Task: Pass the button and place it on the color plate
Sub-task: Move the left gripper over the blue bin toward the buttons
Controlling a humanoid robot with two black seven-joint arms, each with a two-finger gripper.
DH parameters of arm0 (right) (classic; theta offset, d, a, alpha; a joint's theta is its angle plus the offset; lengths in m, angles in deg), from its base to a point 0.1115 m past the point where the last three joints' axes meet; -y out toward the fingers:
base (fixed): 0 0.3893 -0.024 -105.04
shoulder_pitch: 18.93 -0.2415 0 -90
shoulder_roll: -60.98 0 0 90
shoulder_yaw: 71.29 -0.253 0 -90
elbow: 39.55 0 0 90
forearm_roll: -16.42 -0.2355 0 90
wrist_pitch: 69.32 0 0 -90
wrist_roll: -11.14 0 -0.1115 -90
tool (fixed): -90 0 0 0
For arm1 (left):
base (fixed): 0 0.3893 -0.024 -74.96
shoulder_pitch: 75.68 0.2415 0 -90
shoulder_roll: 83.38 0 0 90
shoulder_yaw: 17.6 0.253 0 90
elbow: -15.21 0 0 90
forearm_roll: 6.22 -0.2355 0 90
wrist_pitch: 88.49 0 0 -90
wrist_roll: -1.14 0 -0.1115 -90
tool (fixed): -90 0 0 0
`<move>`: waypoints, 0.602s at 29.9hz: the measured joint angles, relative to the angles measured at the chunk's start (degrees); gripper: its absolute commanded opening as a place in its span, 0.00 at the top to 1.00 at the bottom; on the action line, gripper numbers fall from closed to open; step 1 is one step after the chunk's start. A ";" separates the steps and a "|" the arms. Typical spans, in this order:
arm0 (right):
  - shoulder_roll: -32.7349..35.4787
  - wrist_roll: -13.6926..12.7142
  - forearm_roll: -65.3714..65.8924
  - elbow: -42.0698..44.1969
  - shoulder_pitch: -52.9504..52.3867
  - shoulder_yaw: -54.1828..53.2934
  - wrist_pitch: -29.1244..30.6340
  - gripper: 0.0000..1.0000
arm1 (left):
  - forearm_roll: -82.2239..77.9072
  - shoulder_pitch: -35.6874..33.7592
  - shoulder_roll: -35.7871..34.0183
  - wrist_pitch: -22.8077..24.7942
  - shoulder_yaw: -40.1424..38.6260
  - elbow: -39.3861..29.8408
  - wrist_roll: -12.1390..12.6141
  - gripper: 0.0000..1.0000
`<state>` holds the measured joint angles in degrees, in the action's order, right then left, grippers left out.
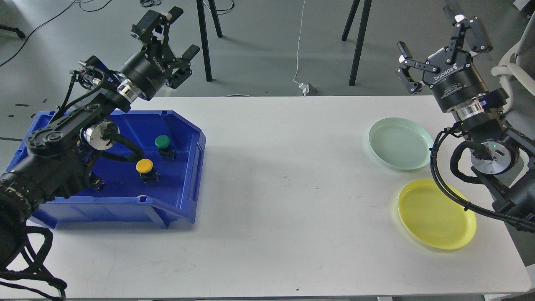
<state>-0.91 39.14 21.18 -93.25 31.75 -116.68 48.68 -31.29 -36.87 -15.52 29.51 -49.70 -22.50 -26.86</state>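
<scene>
Head view: both hands, left (pixel 177 31) and right (pixel 439 42), raised, wide open, empty. Yellow button (pixel 145 167) and green button (pixel 162 142) in bin (pixel 184 196), left tabletop edge; matching plates (pixel 436 213) by right edge.

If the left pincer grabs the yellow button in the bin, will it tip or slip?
The yellow button looks rigid: a domed cap on a narrower black base, so probably top-heavy and apt to tip if nudged at the cap. The glossy cap may slip; the squarer base likely grips better. It stands apart from the green button, leaving room.
</scene>
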 measured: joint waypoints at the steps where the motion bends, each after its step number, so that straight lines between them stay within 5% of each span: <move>1: 0.00 0.00 0.00 0.00 0.04 -0.08 0.00 0.01 | -0.01 0.26 -0.31 -0.03 -0.20 -0.29 0.00 0.00; 9: -0.15 0.00 -0.01 0.00 0.38 -0.23 0.00 0.01 | 1.02 0.78 -0.81 0.01 -2.19 -0.38 0.00 0.00; 14: -0.19 0.00 -0.02 -0.18 0.45 -0.25 0.00 0.01 | 4.56 0.70 5.88 0.00 -3.90 3.49 0.00 0.00; 18: -0.21 0.00 -0.02 -0.18 0.45 -0.31 0.00 0.01 | 4.87 0.88 6.79 0.00 -4.34 -3.21 0.00 0.00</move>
<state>-1.11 39.14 21.16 -93.43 32.20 -116.98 48.68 -26.42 -35.99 -8.73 29.51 -54.03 -25.71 -26.86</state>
